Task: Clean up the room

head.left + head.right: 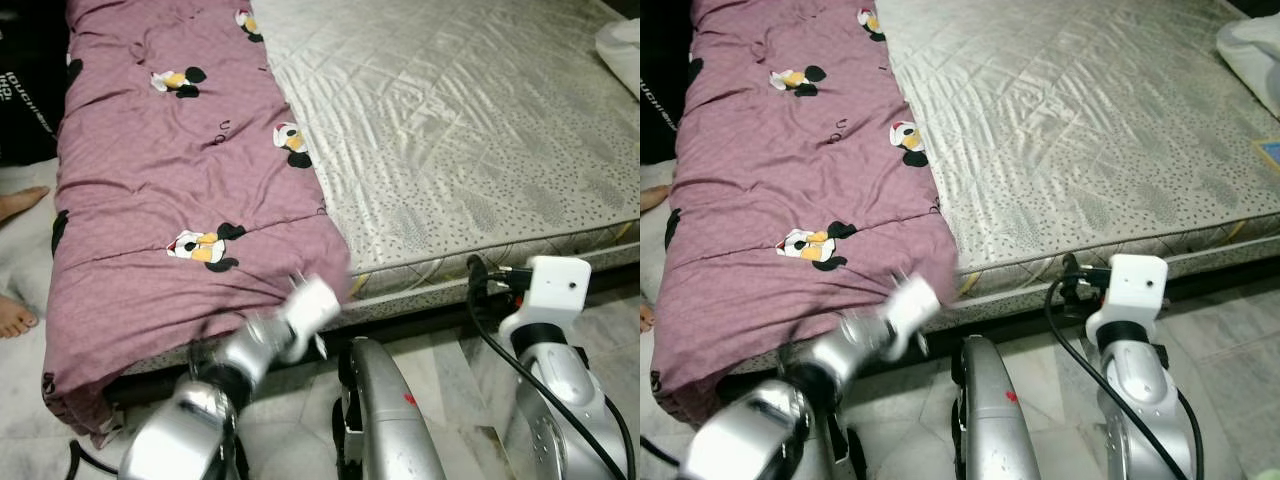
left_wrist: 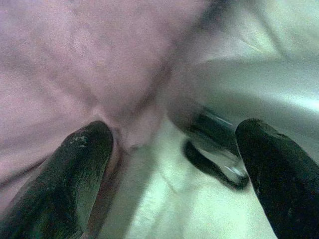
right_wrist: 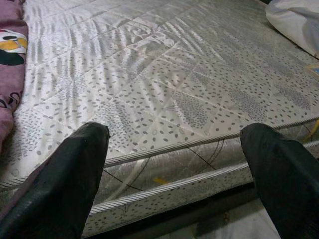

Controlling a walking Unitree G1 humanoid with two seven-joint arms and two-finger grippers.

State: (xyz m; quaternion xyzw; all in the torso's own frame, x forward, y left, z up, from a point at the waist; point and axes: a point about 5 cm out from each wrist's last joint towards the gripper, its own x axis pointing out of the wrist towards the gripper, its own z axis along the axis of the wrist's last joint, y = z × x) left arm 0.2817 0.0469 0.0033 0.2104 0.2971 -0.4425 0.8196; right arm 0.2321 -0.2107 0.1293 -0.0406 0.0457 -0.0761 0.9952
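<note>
A soft mauve blanket point(image 1: 170, 180) draped the quilted mattress point(image 1: 460, 130); the left gripper point(image 2: 169, 164) and right gripper point(image 3: 174, 164) both gaped empty, a person's bare feet point(image 1: 15, 260) nearby.

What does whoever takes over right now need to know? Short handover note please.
Left pincer: open, fingers apart at the corner of the purple blanket where it hangs over the mattress edge; nothing gripped.
Right pincer: open, holding nothing, raised in front of the mattress side.
Blanket covers the left strip of the bed; the rest of the mattress is bare. White bedding lies at the far right corner. A person's feet are on the floor to the left.
Done: nothing tidied as far as visible. Left: grip the blanket corner and sort the bed.
</note>
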